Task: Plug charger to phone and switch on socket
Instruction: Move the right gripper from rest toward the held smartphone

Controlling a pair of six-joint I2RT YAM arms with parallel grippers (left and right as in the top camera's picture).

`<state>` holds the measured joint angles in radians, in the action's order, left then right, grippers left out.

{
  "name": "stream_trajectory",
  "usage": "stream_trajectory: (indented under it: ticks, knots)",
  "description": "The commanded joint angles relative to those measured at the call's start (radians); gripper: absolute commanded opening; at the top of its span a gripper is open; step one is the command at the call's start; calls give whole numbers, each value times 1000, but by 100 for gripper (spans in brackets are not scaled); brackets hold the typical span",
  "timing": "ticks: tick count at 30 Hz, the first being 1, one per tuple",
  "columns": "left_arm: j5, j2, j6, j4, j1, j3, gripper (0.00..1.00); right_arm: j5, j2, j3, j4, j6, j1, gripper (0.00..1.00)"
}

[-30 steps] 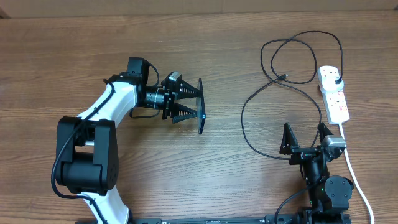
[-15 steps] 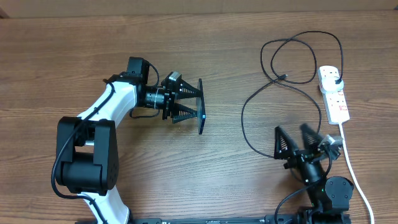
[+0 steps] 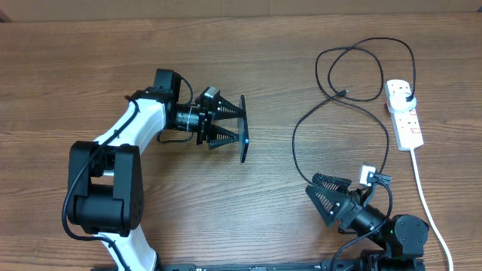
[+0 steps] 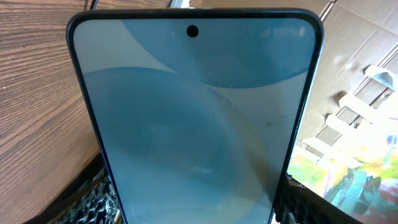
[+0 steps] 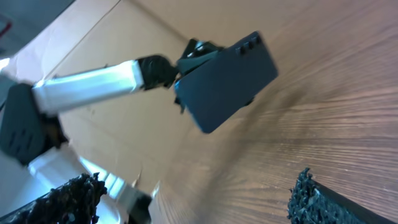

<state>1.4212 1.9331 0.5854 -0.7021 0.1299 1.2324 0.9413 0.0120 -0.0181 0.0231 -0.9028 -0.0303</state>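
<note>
left gripper (image 3: 237, 126) clamps slim black-edged phone (image 3: 243, 148) on edge, likely presenting its port; right gripper (image 3: 323, 196) gapes empty near front-right corner.

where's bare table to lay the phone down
Bare table lies between the phone and the cable, and along the far edge beyond the left arm. Crowded at right: cable loops, socket, white cord.

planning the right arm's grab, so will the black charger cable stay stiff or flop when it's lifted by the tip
Probably floppy: the charger cable lies in loose curving loops. Its connector tip looks small, so it may swing or twist. The far end seems plugged into the socket, so pulling could tug that.
</note>
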Motion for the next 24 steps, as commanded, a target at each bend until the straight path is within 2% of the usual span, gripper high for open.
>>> stream_trajectory:
  ticks: [1, 6, 13, 18, 24]
  knots:
    - [47, 8, -6, 0, -7, 27, 64, 86, -9, 10, -10, 114, 5, 100]
    - [47, 8, -5, 0, -7, 27, 64, 77, -8, -17, 9, 147, 5, 99]
    - [47, 8, -6, 0, -7, 27, 64, -34, 7, -171, 270, 153, 5, 99]
    - [46, 8, -6, 0, -7, 27, 64, -50, 82, -276, 337, 158, 5, 99]
    - [46, 8, -6, 0, -7, 27, 64, -143, 243, -459, 526, 319, 5, 99]
